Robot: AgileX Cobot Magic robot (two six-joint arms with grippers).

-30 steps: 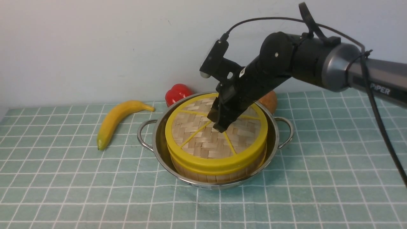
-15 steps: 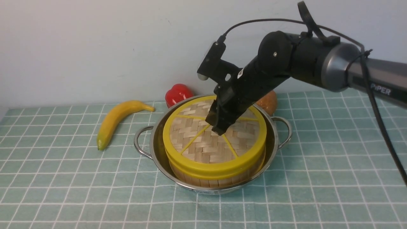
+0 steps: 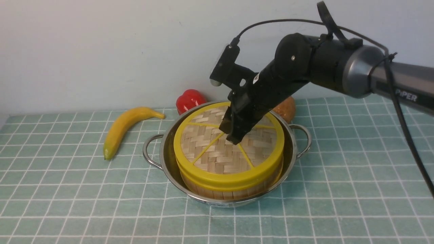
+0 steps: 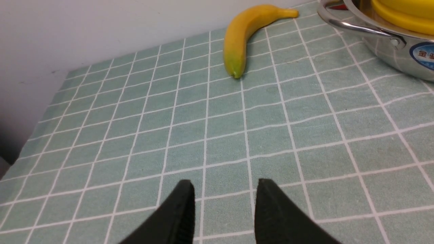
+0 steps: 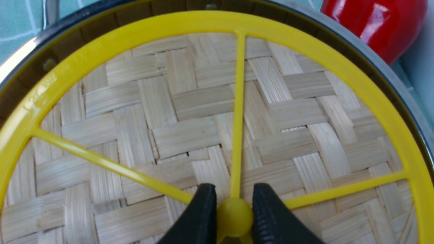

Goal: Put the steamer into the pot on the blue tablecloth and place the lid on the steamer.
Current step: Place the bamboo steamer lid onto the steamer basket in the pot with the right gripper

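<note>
The pot (image 3: 292, 154) stands on the blue tablecloth (image 3: 67, 189) at mid-table. The steamer (image 3: 220, 194) sits inside it, its contents hidden by the lid (image 3: 213, 154) lying flat on its rim. My right gripper (image 3: 234, 136) reaches down over the lid's centre. In the right wrist view the right gripper (image 5: 234, 190) is shut on the lid's small yellow knob (image 5: 234, 217), with the woven lid (image 5: 190, 112) filling the view. My left gripper (image 4: 223, 184) is open and empty, low over bare cloth, well apart from the pot (image 4: 400, 57).
A banana (image 3: 125, 127) lies on the cloth left of the pot, also seen in the left wrist view (image 4: 242, 37). A red pepper (image 3: 190, 99) and a brown round item (image 3: 286, 108) sit behind the pot by the wall.
The pot, steamer and lid have shifted slightly to the left together with my right gripper over the last second. In the last half second nothing has visibly moved.
</note>
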